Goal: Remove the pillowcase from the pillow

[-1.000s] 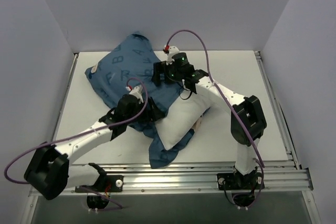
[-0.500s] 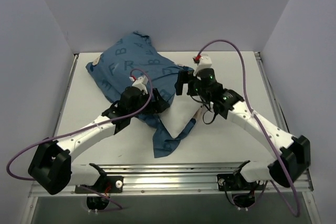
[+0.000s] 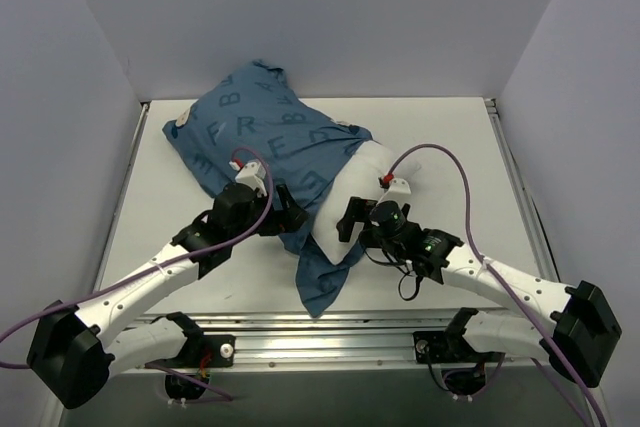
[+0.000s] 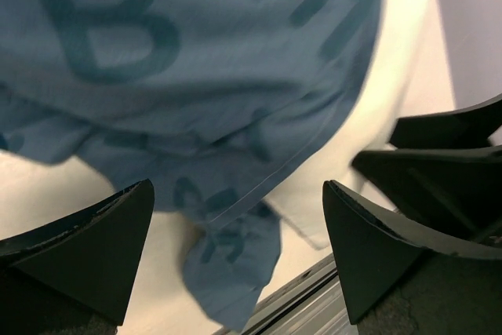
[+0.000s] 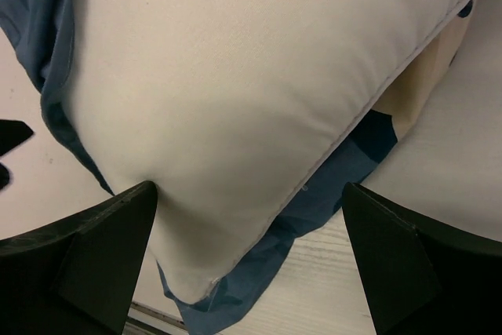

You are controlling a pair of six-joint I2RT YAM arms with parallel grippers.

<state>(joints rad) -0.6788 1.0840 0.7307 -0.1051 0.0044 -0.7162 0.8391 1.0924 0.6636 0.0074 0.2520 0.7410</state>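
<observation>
1. Nearest the arm bases, a loose flap of the pillowcase (image 3: 322, 287) trails across the table (image 3: 470, 147) toward its near edge.
2. The right gripper (image 5: 251, 260) has its fingers spread wide, with a bare corner of the pillow (image 5: 259, 92) between them. Whether they touch it is hard to tell.
3. The left gripper (image 4: 235, 249) is also spread and grips nothing, poised over the cloth's hem. From above, both sets of fingertips are in sight beside the wrists.
4. Only the pillow's near right end is bare. The rest is hidden inside the pillowcase, which reaches to the far left.
</observation>
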